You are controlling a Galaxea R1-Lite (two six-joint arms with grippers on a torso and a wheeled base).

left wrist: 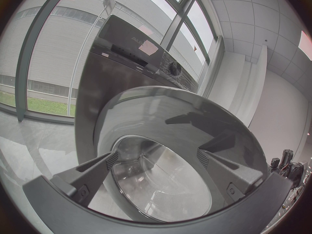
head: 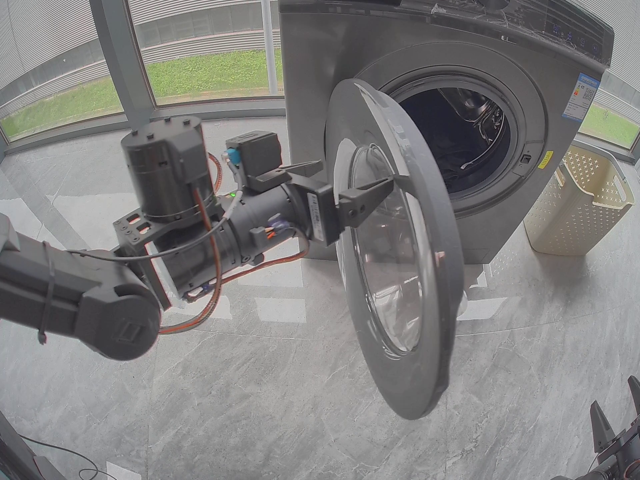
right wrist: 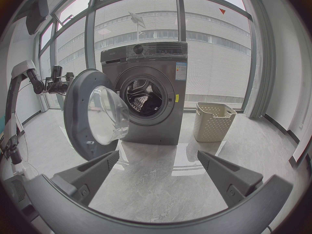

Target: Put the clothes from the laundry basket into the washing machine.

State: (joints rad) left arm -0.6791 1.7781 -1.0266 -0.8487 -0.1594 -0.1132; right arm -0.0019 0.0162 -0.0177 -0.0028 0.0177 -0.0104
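Note:
The grey washing machine (head: pixel 373 48) stands with its round door (head: pixel 427 341) swung wide open. Dark clothes (head: pixel 460 155) lie inside the drum, also seen as the dark clothes (right wrist: pixel 148 105) in the right wrist view. My left gripper (head: pixel 358 173) is open, its fingertips right at the door's outer face (left wrist: pixel 182 121); I cannot tell if they touch it. The left gripper (left wrist: pixel 157 154) holds nothing. A cream laundry basket (head: pixel 580 201) stands on the floor to the machine's right, with no clothes showing above its rim (right wrist: pixel 213 107). My right gripper (right wrist: pixel 157 155) is open and empty, low and well back from the machine.
Grey tiled floor (head: pixel 280 395) lies open in front of the machine. Large windows (head: pixel 200 35) run behind and to the left. A wall and curtain (right wrist: pixel 266 65) stand beyond the basket. The open door juts far into the room between my arms.

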